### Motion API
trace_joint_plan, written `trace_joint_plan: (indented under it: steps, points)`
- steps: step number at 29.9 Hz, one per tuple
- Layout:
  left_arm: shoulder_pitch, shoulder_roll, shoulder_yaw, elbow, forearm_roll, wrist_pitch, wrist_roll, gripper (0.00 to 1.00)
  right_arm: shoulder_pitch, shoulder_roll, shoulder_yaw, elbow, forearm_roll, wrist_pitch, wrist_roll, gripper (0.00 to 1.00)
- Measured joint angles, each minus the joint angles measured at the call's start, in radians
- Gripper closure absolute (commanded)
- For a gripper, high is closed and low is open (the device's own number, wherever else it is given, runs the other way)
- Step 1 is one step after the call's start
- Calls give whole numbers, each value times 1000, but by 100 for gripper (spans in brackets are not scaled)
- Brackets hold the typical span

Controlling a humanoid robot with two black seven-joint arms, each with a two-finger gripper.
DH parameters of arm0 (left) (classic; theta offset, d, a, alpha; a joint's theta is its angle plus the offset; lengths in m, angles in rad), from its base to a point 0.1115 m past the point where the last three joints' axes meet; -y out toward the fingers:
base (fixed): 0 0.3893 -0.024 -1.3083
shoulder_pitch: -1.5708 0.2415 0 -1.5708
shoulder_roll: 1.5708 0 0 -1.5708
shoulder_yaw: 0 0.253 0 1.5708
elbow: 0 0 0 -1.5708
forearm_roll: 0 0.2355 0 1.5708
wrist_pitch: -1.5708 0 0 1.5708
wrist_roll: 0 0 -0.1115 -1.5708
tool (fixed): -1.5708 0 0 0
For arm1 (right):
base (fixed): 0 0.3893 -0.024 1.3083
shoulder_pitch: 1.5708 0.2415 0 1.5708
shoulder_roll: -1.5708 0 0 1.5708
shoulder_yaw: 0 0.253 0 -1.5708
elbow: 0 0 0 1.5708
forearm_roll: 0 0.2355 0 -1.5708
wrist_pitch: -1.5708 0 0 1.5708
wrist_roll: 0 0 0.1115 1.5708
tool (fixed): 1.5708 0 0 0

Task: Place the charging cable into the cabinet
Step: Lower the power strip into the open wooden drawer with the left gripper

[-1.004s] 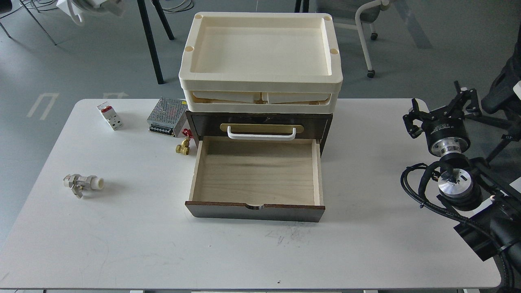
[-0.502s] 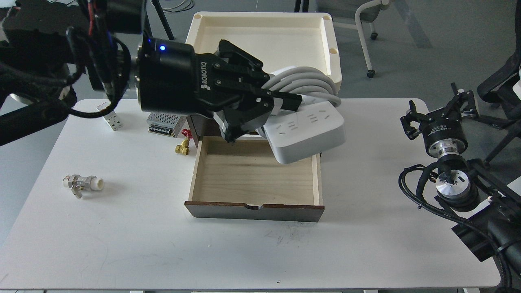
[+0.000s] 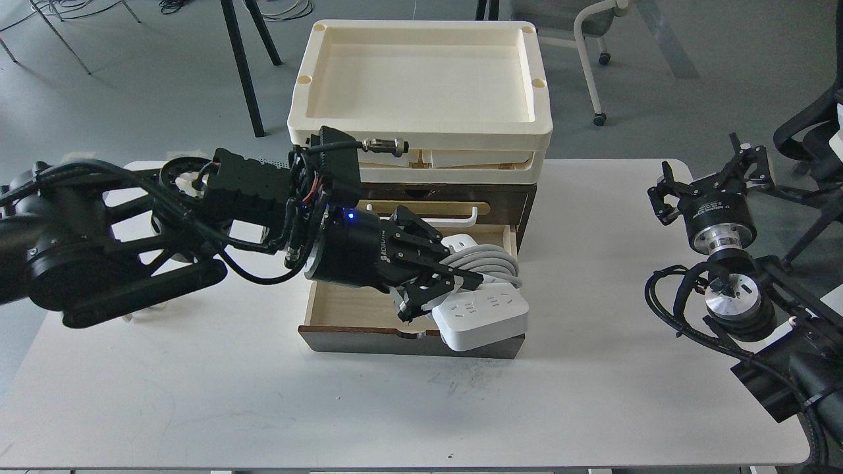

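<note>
A small blue light is glowing on the matte-black left arm, black cables are looping along its open struts, and white lettering is marking the cylindrical wrist. Bare silver discs are showing on the black right arm at three o'clock.

White charging cable, dark brown cabinet, pale wood drawer interior, cream trays.
</note>
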Motion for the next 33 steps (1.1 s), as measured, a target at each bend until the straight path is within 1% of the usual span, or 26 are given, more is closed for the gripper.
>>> trace_joint_plan:
  steps: [3,7,11,18,27,33]
  points:
    - [42,-4,-4,45,56,-2,-9,94,0,0,0,0,0,0,0,0]
    - [75,-23,-11,104,69,-2,-6,94,-2,0,-1,0,0,0,0,0]
    - [86,-68,-30,157,69,0,-2,93,-2,0,-2,1,0,0,0,0]
    - [102,-97,-34,262,65,3,0,92,-2,0,-2,1,0,0,0,0]
    - [140,-145,-36,383,72,25,25,90,-2,0,-2,1,0,0,0,0]
    - [155,-159,-36,419,71,32,40,88,-2,0,-2,1,0,1,0,0]
